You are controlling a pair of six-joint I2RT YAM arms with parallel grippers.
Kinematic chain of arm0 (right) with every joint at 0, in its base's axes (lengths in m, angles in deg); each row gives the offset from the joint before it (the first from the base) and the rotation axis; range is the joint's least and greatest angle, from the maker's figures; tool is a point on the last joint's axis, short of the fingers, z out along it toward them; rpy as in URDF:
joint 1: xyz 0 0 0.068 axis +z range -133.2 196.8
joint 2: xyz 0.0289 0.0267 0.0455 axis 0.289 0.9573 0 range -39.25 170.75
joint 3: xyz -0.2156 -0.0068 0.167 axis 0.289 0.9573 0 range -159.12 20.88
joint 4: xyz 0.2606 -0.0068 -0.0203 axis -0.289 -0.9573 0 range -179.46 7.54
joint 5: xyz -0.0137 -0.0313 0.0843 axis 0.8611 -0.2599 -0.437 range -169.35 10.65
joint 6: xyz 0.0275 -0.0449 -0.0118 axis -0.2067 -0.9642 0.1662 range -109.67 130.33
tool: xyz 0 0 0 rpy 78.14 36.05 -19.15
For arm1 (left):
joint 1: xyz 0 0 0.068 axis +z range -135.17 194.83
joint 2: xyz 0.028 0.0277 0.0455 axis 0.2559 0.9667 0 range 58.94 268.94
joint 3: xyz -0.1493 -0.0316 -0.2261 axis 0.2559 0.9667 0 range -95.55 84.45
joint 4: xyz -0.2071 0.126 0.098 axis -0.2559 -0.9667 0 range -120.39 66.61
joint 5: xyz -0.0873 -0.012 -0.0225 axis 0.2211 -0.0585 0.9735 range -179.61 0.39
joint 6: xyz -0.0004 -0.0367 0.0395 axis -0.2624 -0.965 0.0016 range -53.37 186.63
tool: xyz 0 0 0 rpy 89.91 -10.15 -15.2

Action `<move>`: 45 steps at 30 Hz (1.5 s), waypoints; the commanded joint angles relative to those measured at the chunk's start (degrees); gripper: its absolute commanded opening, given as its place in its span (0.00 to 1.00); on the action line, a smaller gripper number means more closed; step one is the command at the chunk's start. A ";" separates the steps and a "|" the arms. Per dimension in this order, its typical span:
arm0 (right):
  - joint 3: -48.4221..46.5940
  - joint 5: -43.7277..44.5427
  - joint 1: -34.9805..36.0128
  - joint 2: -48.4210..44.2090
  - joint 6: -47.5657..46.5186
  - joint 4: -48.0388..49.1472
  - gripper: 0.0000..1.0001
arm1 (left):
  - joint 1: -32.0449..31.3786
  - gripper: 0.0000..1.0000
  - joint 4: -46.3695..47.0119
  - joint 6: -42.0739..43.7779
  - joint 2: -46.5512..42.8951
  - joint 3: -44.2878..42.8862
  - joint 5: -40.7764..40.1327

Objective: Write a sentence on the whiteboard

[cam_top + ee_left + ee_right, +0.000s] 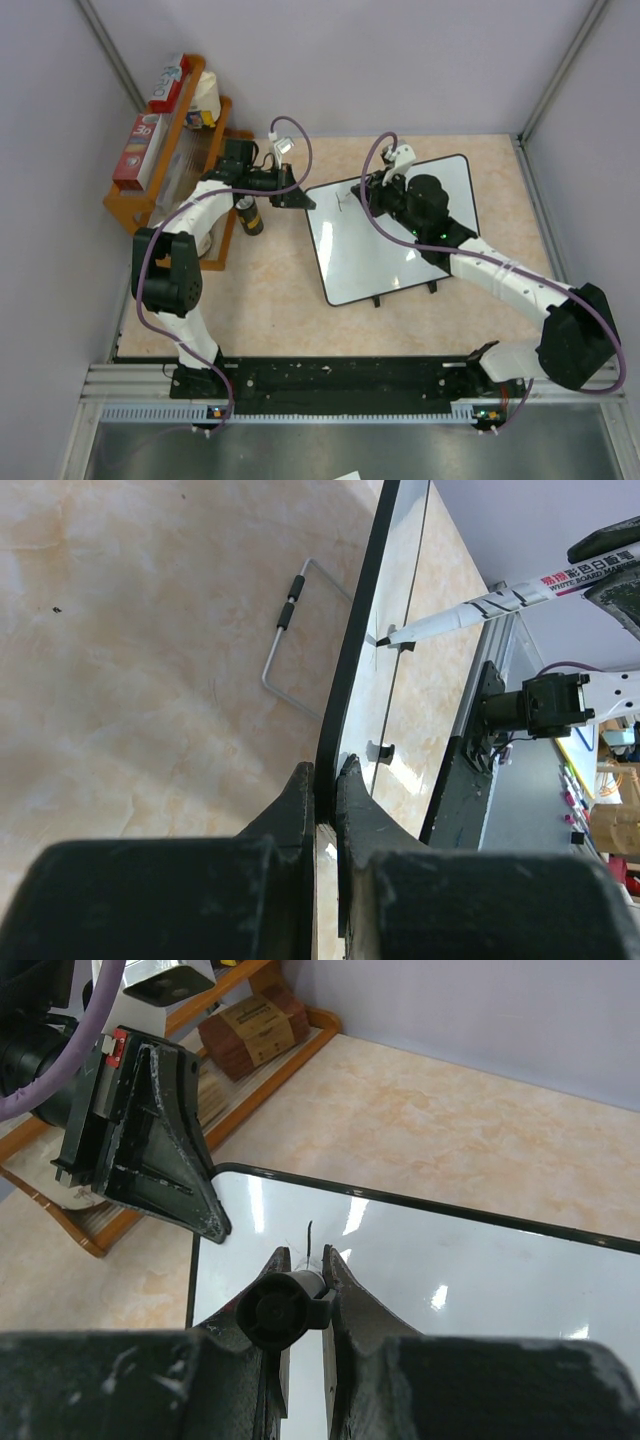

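Observation:
The whiteboard (400, 225) stands on the table, glossy white with a black rim. My left gripper (298, 197) is shut on its left rim; in the left wrist view the jaws (325, 773) clamp the black edge (350, 670). My right gripper (374, 190) is shut on a white marker (490, 605), seen end-on in the right wrist view (275, 1310). The right gripper (308, 1256) holds it over the board's left part, tip touching the surface (384, 639). Of the sentence, only one short thin dark stroke (309, 1235) shows. Two black feet (378, 300) sit on the near edge.
An orange wooden rack (128, 205) with boxes stands at the back left. A dark bottle (249, 216) stands beside the left arm. A wire loop with a black sleeve (288, 605) lies left of the board's rim. A metal rail (330, 385) runs along the near edge.

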 commanded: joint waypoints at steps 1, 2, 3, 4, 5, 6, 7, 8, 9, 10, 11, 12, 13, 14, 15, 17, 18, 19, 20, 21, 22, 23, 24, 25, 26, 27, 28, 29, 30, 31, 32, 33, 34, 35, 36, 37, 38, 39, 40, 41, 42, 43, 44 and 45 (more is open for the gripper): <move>-2.28 2.99 0.82 0.88 -0.17 -0.45 0.00 | -1.90 0.00 0.25 8.72 -1.22 1.41 -9.49; -2.28 3.60 0.82 0.79 -0.26 -0.54 0.00 | -1.90 0.00 0.25 8.81 -1.31 1.49 -9.49; -2.19 3.78 0.82 0.79 -0.35 -0.72 0.00 | -1.90 0.00 0.25 8.90 -1.31 1.58 -9.49; -2.28 3.96 0.73 0.70 -0.35 -0.81 0.00 | -1.90 0.00 0.25 8.90 -1.31 1.58 -9.58; -2.19 4.22 0.82 0.61 -0.52 -0.98 0.00 | -1.90 0.00 0.34 8.90 -1.48 1.67 -9.58; -2.28 4.92 0.73 0.53 -0.61 -1.16 0.00 | -1.90 0.00 0.34 8.81 -1.40 1.67 -9.58; -2.11 5.10 0.73 0.44 -0.61 -1.25 0.00 | -1.90 0.00 0.34 8.81 -1.40 1.67 -9.58; -2.19 5.54 0.73 0.35 -0.61 -1.25 0.00 | -1.98 0.00 0.25 8.72 -1.40 1.67 -9.58; -2.11 5.71 0.73 0.26 -0.61 -1.33 0.00 | -1.90 0.00 0.25 8.81 -1.40 1.67 -9.58; -2.02 5.89 0.73 0.26 -0.53 -1.34 0.00 | -1.98 0.00 0.34 8.72 -1.48 1.76 -9.58; -2.10 6.24 0.56 0.26 -0.35 -1.34 0.00 | -1.98 0.00 0.25 8.81 -1.40 1.76 -9.67; -2.11 6.33 0.55 0.26 -0.09 -1.51 0.00 | -1.98 0.00 0.25 8.81 -1.40 1.76 -9.67; -2.11 6.50 0.47 0.17 -0.09 -1.51 0.00 | -1.98 0.00 0.34 8.81 -1.48 1.76 -9.67; -2.11 6.59 0.29 0.09 0.09 -1.51 0.00 | -1.98 0.00 0.25 8.72 -1.40 1.76 -9.67; -2.02 6.51 0.20 0.09 0.18 -1.51 0.00 | -1.98 0.00 0.34 8.72 -1.31 1.76 -9.67; -2.10 6.59 0.12 0.09 0.18 -1.51 0.00 | -1.98 0.00 0.25 8.72 -1.31 1.85 -9.76; -2.11 6.68 0.12 0.09 0.26 -1.60 0.00 | -1.98 0.00 0.34 8.81 -1.31 1.85 -9.76; -2.19 6.68 0.12 0.09 0.27 -1.69 0.00 | -1.98 0.00 0.34 8.72 -1.31 1.85 -9.85; -2.11 6.68 0.12 -0.09 0.27 -1.60 0.00 | -1.98 0.00 0.34 8.81 -1.31 1.85 -9.76; -2.11 6.68 0.03 -0.26 0.27 -1.60 0.00 | -1.98 0.00 0.34 8.81 -1.40 1.85 -9.85; -1.93 6.77 0.11 -0.35 0.27 -1.60 0.00 | -2.07 0.00 0.25 8.72 -1.40 1.85 -9.85; -1.84 7.64 0.03 -0.70 0.44 -1.77 0.00 | -2.07 0.00 0.34 8.81 -1.31 1.85 -9.85; -2.02 7.91 0.03 -0.71 0.53 -1.86 0.00 | -2.07 0.00 0.25 8.81 -1.31 1.85 -9.85; -1.93 7.74 -0.06 -0.79 0.62 -1.95 0.00 | -2.07 0.00 0.25 8.72 -1.31 1.85 -9.85; -1.93 7.13 0.03 -0.88 0.36 -1.69 0.00 | -2.07 0.00 0.25 8.63 -1.31 1.76 -9.85; -1.93 6.86 -0.06 -1.14 0.35 -1.51 0.00 | -2.07 0.00 0.25 8.63 -1.31 1.76 -9.85; -1.93 6.86 0.03 -1.41 0.44 -1.60 0.00 | -2.07 0.00 0.25 8.72 -1.31 1.85 -9.85; -1.84 6.77 -0.06 -1.58 0.53 -1.43 0.00 | -2.07 0.00 0.25 8.72 -1.40 1.85 -9.93; -1.93 6.60 -0.06 -1.93 0.62 -1.42 0.00 | -2.16 0.00 0.34 8.72 -1.31 1.85 -9.93; -1.93 6.59 0.03 -2.11 0.62 -1.42 0.00 | -2.16 0.00 0.25 8.72 -1.31 1.85 -9.93; -1.84 5.81 0.03 -2.46 0.62 -1.25 0.00 | -2.16 0.00 0.25 8.72 -1.40 1.85 -9.93; -1.84 5.54 -0.06 -2.90 0.62 -0.81 0.00 | -2.16 0.00 0.25 8.72 -1.48 1.85 -9.93; -1.84 5.37 0.03 -3.42 0.62 -0.55 0.00 | -2.16 0.00 0.25 8.72 -1.40 1.93 -9.93; -1.84 5.02 -0.06 -3.78 0.88 -0.37 0.00 | -2.16 0.00 0.25 8.72 -1.40 1.93 -10.02; -1.75 4.93 -0.06 -4.04 0.79 0.50 0.00 | -2.25 0.00 0.25 8.72 -1.48 2.02 -10.02; -1.58 4.92 -0.06 -4.39 0.79 0.86 0.00 | -2.25 0.00 0.16 8.72 -1.40 2.02 -10.02; -1.67 5.19 -0.06 -4.31 0.71 1.12 0.00 | -2.25 0.00 0.25 8.81 -1.31 2.02 -10.02; -1.93 5.45 -0.06 -4.22 0.62 1.21 0.00 | -2.25 0.00 0.25 8.72 -1.40 2.02 -10.11; -2.54 5.54 0.03 -3.96 0.36 0.95 0.00 | -2.25 0.00 0.34 8.81 -1.31 2.02 -10.11; -2.89 5.71 -0.06 -3.44 0.09 0.86 0.00 | -2.25 0.00 0.25 8.81 -1.31 2.02 -10.11; -3.07 5.72 -0.06 -3.26 0.09 0.86 0.00 | -2.25 0.00 0.34 8.72 -1.31 2.02 -10.11; -3.59 5.72 -0.06 -3.08 -0.08 0.95 0.00 | -2.25 0.00 0.34 8.89 -1.22 2.02 -10.11; -3.77 5.72 -0.15 -2.73 0.00 1.12 0.00 | -2.25 0.00 0.34 8.90 -1.31 2.02 -10.11; -3.95 5.63 -0.06 -2.47 0.09 1.21 0.00 | -2.25 0.00 0.25 8.90 -1.31 2.11 -10.11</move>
